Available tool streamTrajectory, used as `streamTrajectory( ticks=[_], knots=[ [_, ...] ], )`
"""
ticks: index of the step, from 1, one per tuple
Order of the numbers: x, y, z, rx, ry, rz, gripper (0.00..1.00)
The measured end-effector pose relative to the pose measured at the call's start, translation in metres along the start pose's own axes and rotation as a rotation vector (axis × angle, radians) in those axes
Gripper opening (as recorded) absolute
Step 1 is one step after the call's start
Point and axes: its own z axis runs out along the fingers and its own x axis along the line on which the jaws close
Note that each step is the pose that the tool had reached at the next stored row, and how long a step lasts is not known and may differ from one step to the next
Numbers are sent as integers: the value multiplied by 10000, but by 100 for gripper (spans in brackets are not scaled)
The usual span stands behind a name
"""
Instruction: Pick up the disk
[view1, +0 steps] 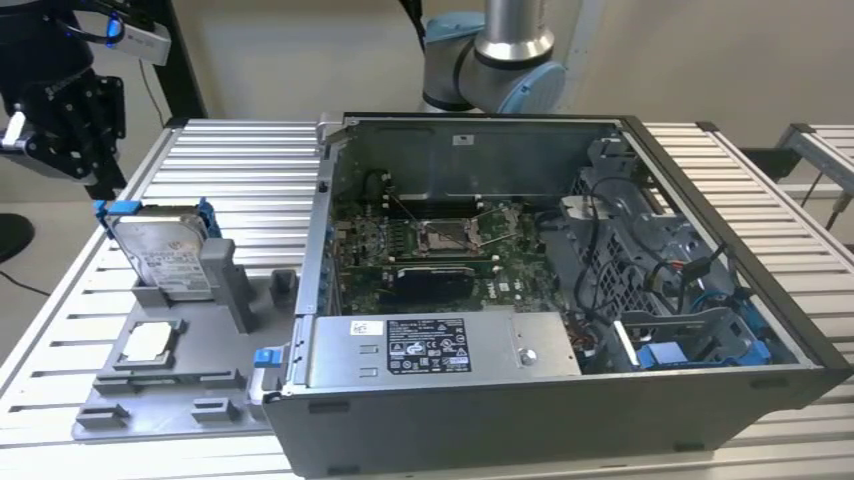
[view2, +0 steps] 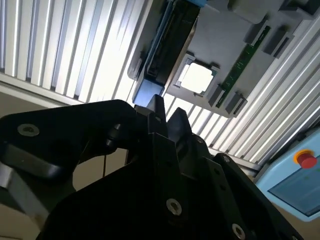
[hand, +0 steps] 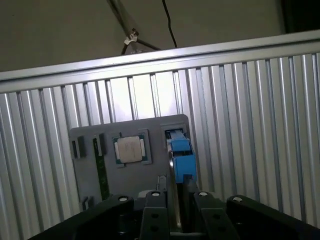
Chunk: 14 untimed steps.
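Disk (view1: 163, 255) stands on end in the grey holder (view1: 160, 385), on the exterior view's left of the open case (view1: 561, 300); long axis points up, leaning back a touch, label face toward the exterior camera, blue bracket on top. Gripper (view2: 168, 113) hangs above, close to it, holding nothing; open or closed, I can't tell

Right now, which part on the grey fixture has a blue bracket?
The disk: the silver hard drive standing upright in its slot. The square CPU chip lying flat beside it and the thin green memory stick have no blue.
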Motion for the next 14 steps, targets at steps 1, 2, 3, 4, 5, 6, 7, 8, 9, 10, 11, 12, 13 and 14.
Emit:
streamTrajectory(
  ticks=[1,2,3,4,5,6,7,8,9,10,11,12,13,14],
  knots=[
    [0,0,0,0,0,1,100],
    [0,0,0,-1,1,0,100],
    [0,0,0,-1,1,1,100],
    [0,0,0,-1,1,-1,100],
    [0,0,0,-1,1,-3,100],
    [0,0,2,0,0,-8,100],
    [0,0,5,3,-1,-18,100],
    [0,0,9,8,-2,-33,100],
    [0,-1,14,13,-2,-52,100],
    [0,-1,22,18,-4,-75,100],
    [0,-1,31,23,-6,-97,100],
    [0,-1,43,26,-10,-127,100],
    [-1,-1,55,33,-19,-165,100],
    [-1,0,67,37,-27,-204,100]
  ],
)
